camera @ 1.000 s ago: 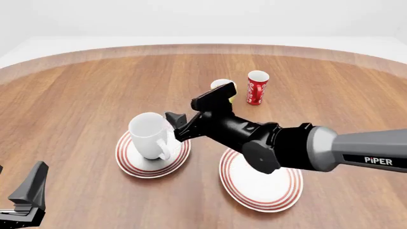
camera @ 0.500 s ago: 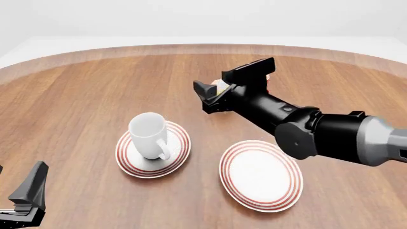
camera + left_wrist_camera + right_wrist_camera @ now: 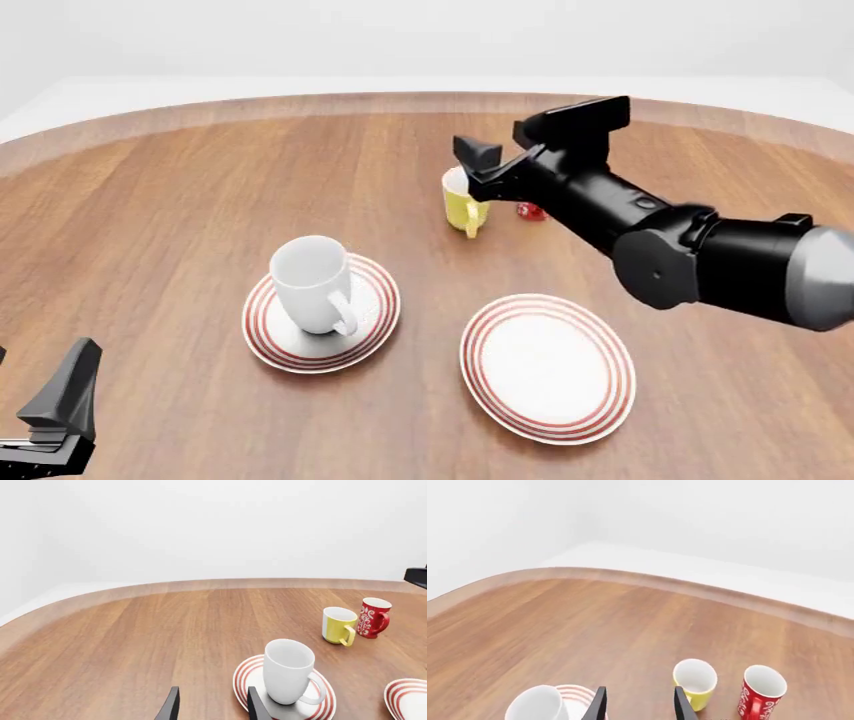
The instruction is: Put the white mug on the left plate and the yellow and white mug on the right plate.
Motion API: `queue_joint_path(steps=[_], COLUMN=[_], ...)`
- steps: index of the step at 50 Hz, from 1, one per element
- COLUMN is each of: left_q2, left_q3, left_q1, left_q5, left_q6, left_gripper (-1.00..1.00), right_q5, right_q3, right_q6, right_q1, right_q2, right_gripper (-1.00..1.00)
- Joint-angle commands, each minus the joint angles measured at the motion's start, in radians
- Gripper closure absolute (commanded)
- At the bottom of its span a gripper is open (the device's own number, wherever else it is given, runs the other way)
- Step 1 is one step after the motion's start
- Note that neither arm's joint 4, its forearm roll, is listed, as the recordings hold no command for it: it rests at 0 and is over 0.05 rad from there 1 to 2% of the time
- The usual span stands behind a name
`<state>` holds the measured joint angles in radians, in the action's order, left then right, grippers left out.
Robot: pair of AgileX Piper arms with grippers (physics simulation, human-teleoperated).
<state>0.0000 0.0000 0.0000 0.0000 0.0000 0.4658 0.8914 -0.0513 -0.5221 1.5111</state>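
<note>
Low at the table's near left corner, the left pincer (image 3: 54, 425) hangs with fingers apart, gripping nothing. Rightward, the white mug (image 3: 315, 283), large and plain with a loop handle, stands upright on the left plate (image 3: 274, 347). The right plate (image 3: 547, 367) lies bare. Farther back, the small yellow and white mug (image 3: 463, 203) sits on the table (image 3: 160, 220), just beside the right pincer (image 3: 514, 165), whose fingers are apart and empty.

A slim red cup (image 3: 372, 618) with white curly marks and a red handle stands upright on the brown wooden surface (image 3: 200, 200), near its far curved edge. Its inside is white. In the front view only a small red patch of it (image 3: 530, 211) shows. The surface has a rounded rim, and a plain white backdrop (image 3: 213, 525) rises beyond.
</note>
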Motion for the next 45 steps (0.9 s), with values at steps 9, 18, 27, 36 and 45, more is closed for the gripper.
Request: queue_joint_path(steps=[9,18,27,36,45], left_q2=[0.000,0.000,0.000,0.000,0.000], left_q3=[0.000,0.000,0.000,0.000,0.000], left_q1=[0.000,0.000,0.000,0.000,0.000], left_q5=[0.000,0.000,0.000,0.000,0.000], left_q6=[0.000,0.000,0.000,0.000,0.000], left_gripper=[-1.00,-1.00,-1.00,-1.00,-1.00], right_q5=[-0.005,-0.047,-0.103,-0.148,-0.196], right_q3=[0.041,0.089,0.142,0.191,0.236], right_q6=[-0.036,-0.039,-0.045,-0.063,-0.078], right_q1=[0.094,0.103,0.114,0.120,0.111], right_q2=[0.059,0.109,0.151,0.199,0.233], right_gripper=[-1.00,-1.00,-1.00,-1.00,-1.00])
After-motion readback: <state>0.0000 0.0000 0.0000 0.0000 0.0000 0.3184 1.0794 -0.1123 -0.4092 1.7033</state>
